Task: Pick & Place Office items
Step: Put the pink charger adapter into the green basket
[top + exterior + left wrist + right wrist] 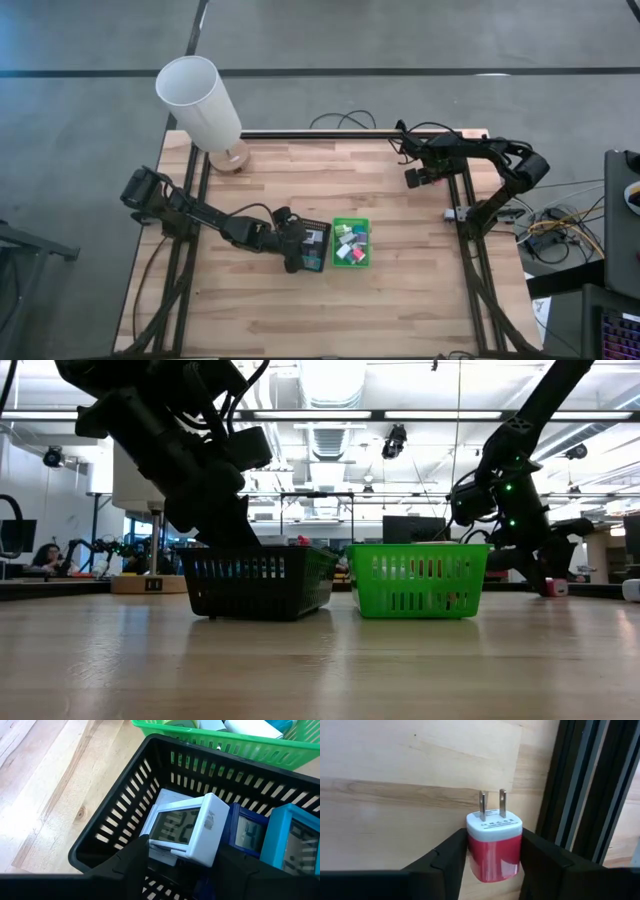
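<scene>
My left gripper (182, 852) reaches down into the black slatted basket (115, 830), which sits at mid-table (313, 232), and is shut on a small white digital clock (200, 827). A dark-blue clock (245, 832) and a teal one (292, 840) stand beside it in that basket. The green basket (351, 262) right of the black one holds several small white, pink and teal items. My right gripper (494, 845) is at the table's far right (415, 180), shut on a red-and-white plug adapter (494, 855). My left gripper has the white clock's lower part (167, 851) between its two fingers (135, 857), coming from above into the basket. The clock tilts, display facing up, over a flat white item beneath. Its own body hides the exact places of contact. My right gripper pinches the adapter's red body (475, 857) between its two fingers (447, 855), one on each side face. The white end with the two metal prongs (492, 802) points away from the gripper. It is held low over the wood beside the black frame rail.
A tall white lampshade cylinder (200, 95) stands on a round wooden base at the far left corner. Black frame rails (580, 790) run along the table's right and left sides. Cables lie at the far edge (345, 122). Bare wood spreads across the near half (330, 310).
</scene>
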Tool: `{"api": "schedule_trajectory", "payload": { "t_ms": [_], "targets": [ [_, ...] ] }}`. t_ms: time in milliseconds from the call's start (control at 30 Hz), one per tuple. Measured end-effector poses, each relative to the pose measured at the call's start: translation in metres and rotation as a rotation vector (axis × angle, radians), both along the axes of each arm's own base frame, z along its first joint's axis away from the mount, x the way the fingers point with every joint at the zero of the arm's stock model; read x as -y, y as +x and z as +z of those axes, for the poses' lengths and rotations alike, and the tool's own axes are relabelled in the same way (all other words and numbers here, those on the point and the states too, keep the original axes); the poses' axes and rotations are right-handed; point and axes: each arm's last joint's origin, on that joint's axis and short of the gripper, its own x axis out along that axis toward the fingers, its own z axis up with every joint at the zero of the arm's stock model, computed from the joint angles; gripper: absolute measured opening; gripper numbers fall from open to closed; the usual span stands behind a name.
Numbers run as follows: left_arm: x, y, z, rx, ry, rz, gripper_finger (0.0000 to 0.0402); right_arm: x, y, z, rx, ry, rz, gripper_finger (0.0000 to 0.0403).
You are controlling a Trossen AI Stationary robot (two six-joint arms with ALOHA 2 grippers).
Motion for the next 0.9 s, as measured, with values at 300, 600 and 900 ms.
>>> {"api": "schedule_trajectory", "payload": {
  "t_ms": [300, 600, 900],
  "targets": [
    [0.000, 0.000, 0.000, 0.000, 0.000, 0.000, 0.0188, 0.000, 0.000, 0.000, -0.002, 0.017, 0.033, 0.0127],
    [0.000, 0.000, 0.000, 0.000, 0.000, 0.000, 0.0188, -0.006, -0.002, 0.006, -0.002, 0.114, 0.084, 0.0127],
    [0.000, 0.000, 0.000, 0.000, 0.000, 0.000, 0.0188, -0.016, 0.004, 0.027, 0.096, 0.076, 0.137, 0.0125]
  ]
}}
